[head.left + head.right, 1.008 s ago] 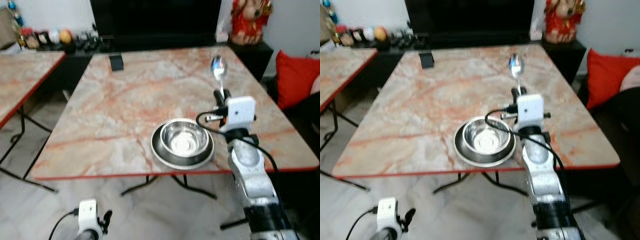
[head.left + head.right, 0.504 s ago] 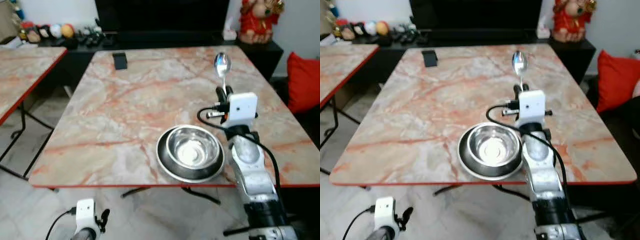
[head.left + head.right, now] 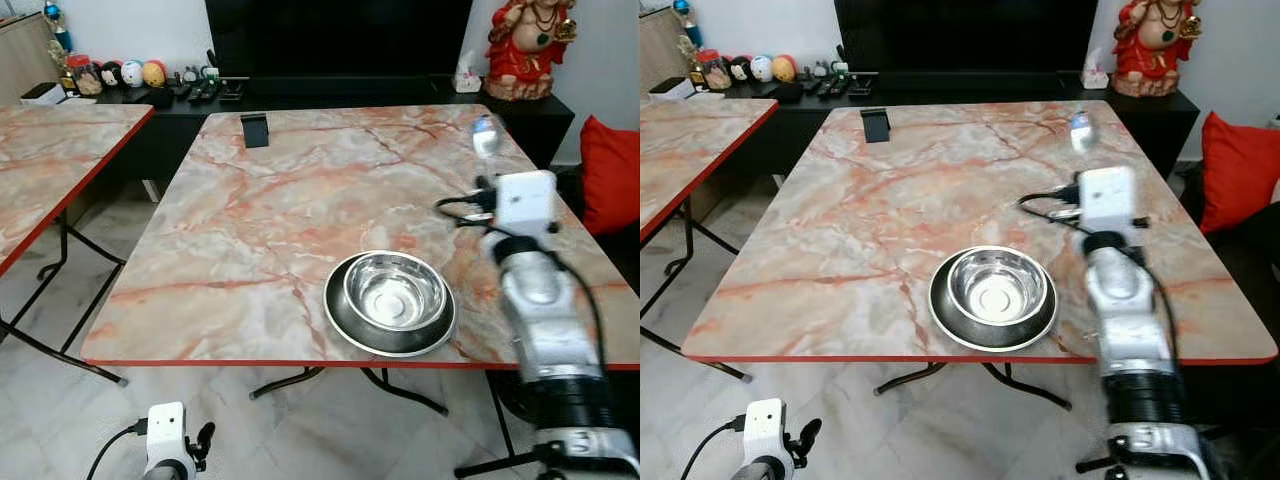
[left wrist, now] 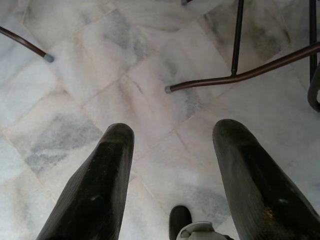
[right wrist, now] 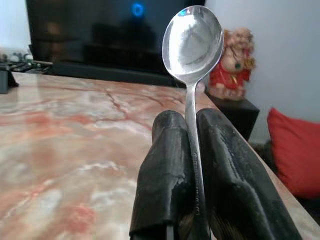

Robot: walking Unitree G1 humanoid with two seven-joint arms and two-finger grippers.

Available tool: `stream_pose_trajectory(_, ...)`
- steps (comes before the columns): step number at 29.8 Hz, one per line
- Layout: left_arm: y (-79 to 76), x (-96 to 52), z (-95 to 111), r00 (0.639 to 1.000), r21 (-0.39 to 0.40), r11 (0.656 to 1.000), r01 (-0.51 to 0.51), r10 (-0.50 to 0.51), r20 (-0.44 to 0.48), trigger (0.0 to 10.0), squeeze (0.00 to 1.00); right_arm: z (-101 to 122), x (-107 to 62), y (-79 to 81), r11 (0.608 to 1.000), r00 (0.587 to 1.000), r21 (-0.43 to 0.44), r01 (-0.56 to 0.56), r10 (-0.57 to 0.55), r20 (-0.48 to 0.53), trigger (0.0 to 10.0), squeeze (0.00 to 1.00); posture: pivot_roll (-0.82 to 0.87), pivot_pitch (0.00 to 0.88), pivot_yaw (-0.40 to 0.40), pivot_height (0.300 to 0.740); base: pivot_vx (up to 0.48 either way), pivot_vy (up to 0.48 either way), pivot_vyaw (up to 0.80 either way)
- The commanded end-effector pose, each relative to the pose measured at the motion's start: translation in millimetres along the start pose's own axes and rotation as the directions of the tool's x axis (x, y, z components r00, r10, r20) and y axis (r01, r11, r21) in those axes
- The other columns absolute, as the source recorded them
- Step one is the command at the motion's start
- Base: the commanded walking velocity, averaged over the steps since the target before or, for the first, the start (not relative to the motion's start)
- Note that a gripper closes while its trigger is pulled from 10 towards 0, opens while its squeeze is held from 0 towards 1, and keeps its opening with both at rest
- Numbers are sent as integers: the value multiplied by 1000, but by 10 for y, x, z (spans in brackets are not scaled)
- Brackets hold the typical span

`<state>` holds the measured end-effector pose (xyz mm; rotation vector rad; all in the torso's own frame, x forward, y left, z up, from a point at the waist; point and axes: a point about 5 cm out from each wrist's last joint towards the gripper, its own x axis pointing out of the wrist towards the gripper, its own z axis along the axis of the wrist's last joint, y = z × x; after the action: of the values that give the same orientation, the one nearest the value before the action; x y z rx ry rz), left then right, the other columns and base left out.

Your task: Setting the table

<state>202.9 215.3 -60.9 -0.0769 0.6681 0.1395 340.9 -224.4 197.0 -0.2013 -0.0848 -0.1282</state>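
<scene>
Left eye view has the big marble table (image 3: 280,230) taking up most of the scene, pinkish stone with a red edge, and a second table (image 3: 50,160) of the same kind off to the robot's left. Behind them runs a black cabinet (image 3: 330,95) with small trinkets on it, plus a red figurine (image 3: 530,45) at the far right corner and a red cushion (image 3: 610,170) on the right side.

Near the front edge of the main table sits a steel plate (image 3: 345,325) with a steel bowl (image 3: 395,293) nested on top of it. Bowl looks empty, just shiny metal inside.

Right arm (image 3: 545,320) reaches up over the right side of the table, beyond the bowl. Right wrist view is the clear one: the right gripper (image 5: 190,150) has its two black fingers pressed against the handle of a spoon (image 5: 192,42), pinching it between them, with the spoon's bowl sticking straight out past the tips, up in the air above the tabletop.

Left gripper (image 4: 172,165) hangs low over the pale tiled floor (image 4: 150,75), fingers spread wide with nothing between them.

A small black stand (image 3: 255,129) sits at the table's far end.
</scene>
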Motion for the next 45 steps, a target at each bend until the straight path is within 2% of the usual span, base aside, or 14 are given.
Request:
stream_pose_trajectory(1,44,-15,-37,1000,-2,1000,-12,12,-19,10000,0,18,-42,2,999,999,33,-29,30,-22,10000,0,-124,0,43,707,0,0,0)
stream_pose_trajectory(3,40,-16,-42,1000,0,1000,-9,9,-22,10000,0,-12,-72,-40,999,998,35,-42,43,-51,10000,0,-132,0,46,707,0,0,0)
stream_pose_trajectory(5,38,-21,-62,1000,4,1000,-3,3,-31,10000,0,-81,-106,-93,997,994,-13,-72,71,-82,10000,0,-146,0,49,707,0,0,0)
stream_pose_trajectory(9,72,-42,-117,998,4,1000,-8,8,-59,10000,0,-227,-137,-159,995,976,16,-102,104,-194,10000,0,-141,0,49,707,0,0,0)
stream_pose_trajectory(15,233,-82,-170,995,-2,1000,-31,31,-98,10000,0,-334,-161,-172,986,951,105,-126,150,-269,10000,0,-139,0,47,707,0,0,0)
stream_pose_trajectory(17,328,-121,-223,991,-5,999,-48,47,-125,10000,0,-420,-176,-148,976,933,179,-125,177,-313,10000,0,-135,0,48,707,0,0,0)
stream_pose_trajectory(27,488,-210,-346,980,-9,997,-80,77,-185,10000,0,-650,-265,-28,948,884,288,-134,246,-398,10000,0,-132,0,49,707,0,0,0)
stream_pose_trajectory(31,489,-218,-365,978,-12,996,-83,79,-195,10000,0,-690,-275,7,932,875,346,-113,258,-410,10000,0,-131,0,48,707,0,0,0)
stream_pose_trajectory(39,394,-209,-407,975,-15,997,-75,70,-210,10000,0,-814,-295,121,930,849,354,-98,264,-458,10000,0,-124,0,49,707,0,0,0)
stream_pose_trajectory(45,391,-204,-400,975,-16,997,-77,72,-211,10000,0,-863,-292,161,932,840,350,-89,259,-477,10000,0,-120,0,49,707,0,0,0)
